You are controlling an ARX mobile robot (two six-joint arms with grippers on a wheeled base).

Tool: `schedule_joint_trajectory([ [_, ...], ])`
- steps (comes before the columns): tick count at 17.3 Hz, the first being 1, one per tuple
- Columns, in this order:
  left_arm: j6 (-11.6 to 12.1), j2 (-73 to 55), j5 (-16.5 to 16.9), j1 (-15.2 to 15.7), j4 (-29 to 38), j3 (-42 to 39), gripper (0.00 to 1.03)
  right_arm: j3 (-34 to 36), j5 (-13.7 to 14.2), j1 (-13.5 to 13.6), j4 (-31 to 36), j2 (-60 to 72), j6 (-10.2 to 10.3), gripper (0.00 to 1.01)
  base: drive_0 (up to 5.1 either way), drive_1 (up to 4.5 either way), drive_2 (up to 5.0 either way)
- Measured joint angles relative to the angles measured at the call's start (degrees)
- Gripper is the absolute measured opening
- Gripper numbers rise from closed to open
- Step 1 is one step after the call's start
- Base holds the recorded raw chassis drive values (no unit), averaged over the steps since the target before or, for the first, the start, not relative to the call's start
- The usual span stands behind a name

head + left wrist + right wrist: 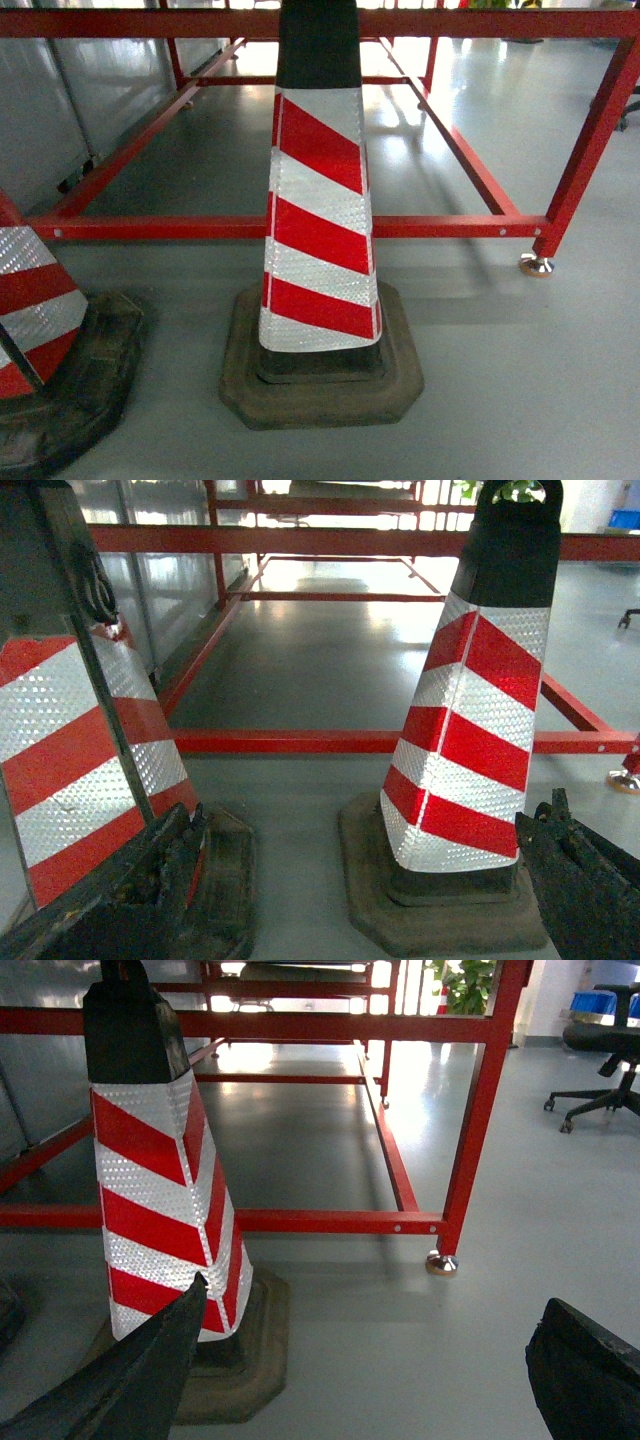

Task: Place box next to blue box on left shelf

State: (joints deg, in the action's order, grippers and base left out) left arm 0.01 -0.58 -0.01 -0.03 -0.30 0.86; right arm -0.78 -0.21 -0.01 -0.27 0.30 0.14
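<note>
The box and the left shelf are out of view in all three views. My left gripper point(365, 885) hangs low over the grey floor, open and empty, its dark fingers point(150, 880) wide apart with a striped cone on each side. My right gripper point(360, 1375) is also open and empty above bare floor. Its left finger point(130, 1380) is in front of a cone's base. Neither gripper shows in the head view.
A red-and-white traffic cone point(318, 230) on a black rubber base stands straight ahead, a second cone point(40, 320) at the left. Behind them runs a low red metal frame point(300, 226) with a foot point(536, 264). An office chair point(600, 1055) stands far right.
</note>
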Motion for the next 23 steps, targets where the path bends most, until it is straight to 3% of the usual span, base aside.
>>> schedule_joint_trajectory([
  [23, 0.0, 0.0, 0.0, 0.0, 0.1, 0.0, 0.98, 0.0, 0.2, 0.0, 0.0, 0.0, 0.0, 0.98, 0.0, 0.0, 0.0],
])
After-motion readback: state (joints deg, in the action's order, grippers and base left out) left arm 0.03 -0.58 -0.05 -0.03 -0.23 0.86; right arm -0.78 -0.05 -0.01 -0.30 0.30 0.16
